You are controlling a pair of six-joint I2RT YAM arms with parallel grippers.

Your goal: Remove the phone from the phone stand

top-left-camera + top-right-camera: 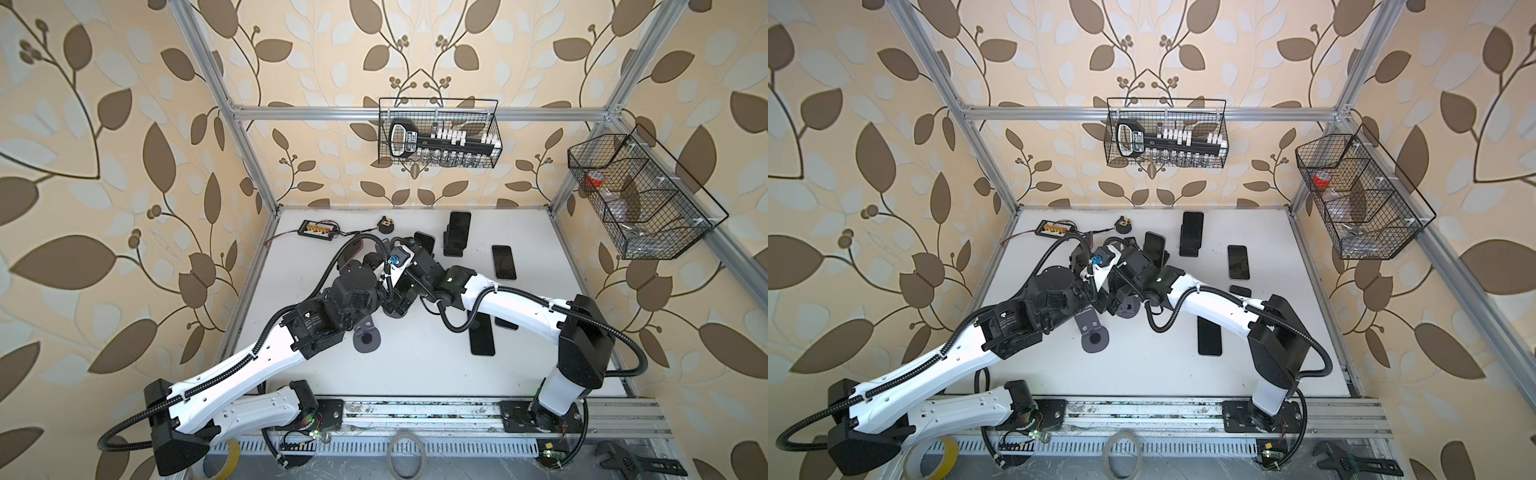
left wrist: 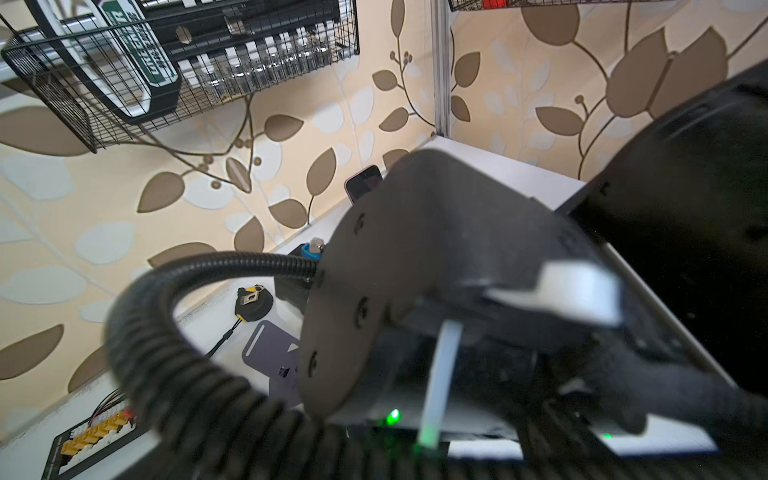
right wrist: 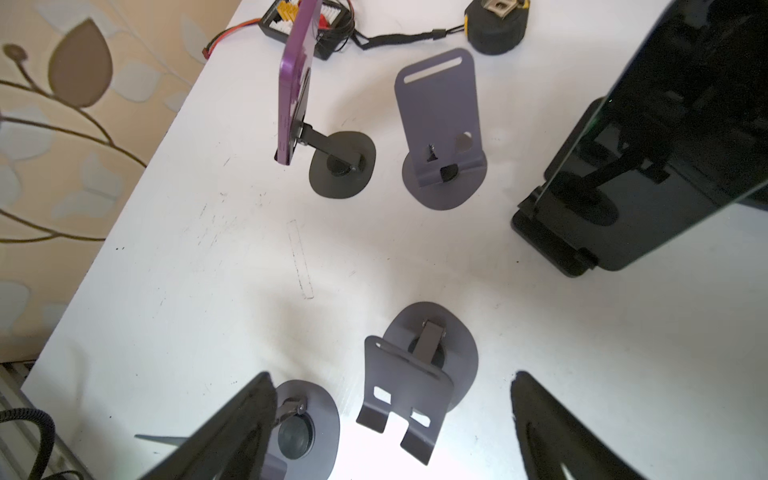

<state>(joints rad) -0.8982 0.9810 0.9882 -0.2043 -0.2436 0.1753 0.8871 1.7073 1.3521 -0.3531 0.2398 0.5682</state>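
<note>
The right tool (image 3: pixel 390 376) is spread over a grey sheet-metal stand (image 3: pixel 432 332). A purple phone (image 3: pixel 296 83) sits on a dark round-based stand (image 3: pixel 343 168) near the counter's (image 3: pixel 249 270) far-left corner. The left tool is hidden, so I cannot tell its state.

White table (image 1: pixel 415 374), here we go: connector board (image 1: pixel 318 228) at 10 o'clock, tape measure (image 1: pixel 385 226) at 11, loaded phone stand (image 1: pixel 452 250) at 12, flat phone (image 1: pixel 503 262) at 2, second flat phone (image 1: pixel 482 338) at 4, empty grey stand (image 1: pixel 367 337) just off centre toward 8.
</note>
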